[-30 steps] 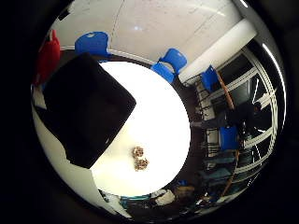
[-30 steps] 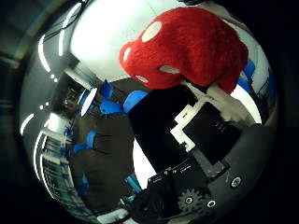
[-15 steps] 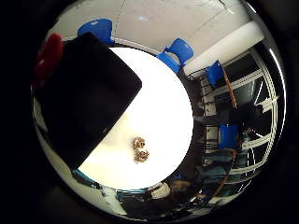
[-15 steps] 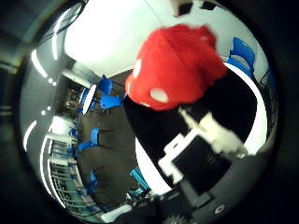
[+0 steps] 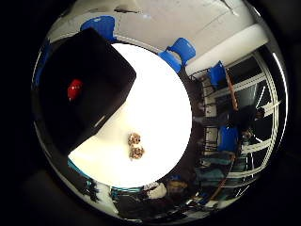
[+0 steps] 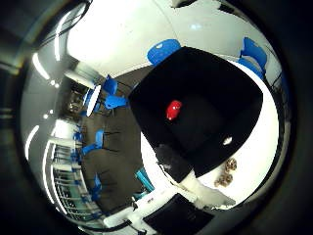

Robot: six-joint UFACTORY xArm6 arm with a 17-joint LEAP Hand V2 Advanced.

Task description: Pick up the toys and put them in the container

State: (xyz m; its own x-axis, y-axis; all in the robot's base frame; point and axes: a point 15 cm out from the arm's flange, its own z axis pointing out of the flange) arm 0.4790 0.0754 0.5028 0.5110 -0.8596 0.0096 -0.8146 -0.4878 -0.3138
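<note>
Toy-sorting looks about halfway: the red toy (image 6: 173,109) lies inside the black container (image 6: 146,95), on its floor, while the brown toy (image 5: 135,145), a speckled pair of lumps, sits on the white round desk (image 5: 164,117) just beside the container's corner. The hand (image 6: 208,196) shows in one view as a pale finger with a dark tip at the container's near rim, with white and black parts below, and I cannot tell how its fingers are set; nothing is seen in its hold. To my eye the next move calls for swinging over the brown toy, coming down and closing round it. Around the desk stand blue chairs (image 5: 181,49), with windows and more chairs further off.
</note>
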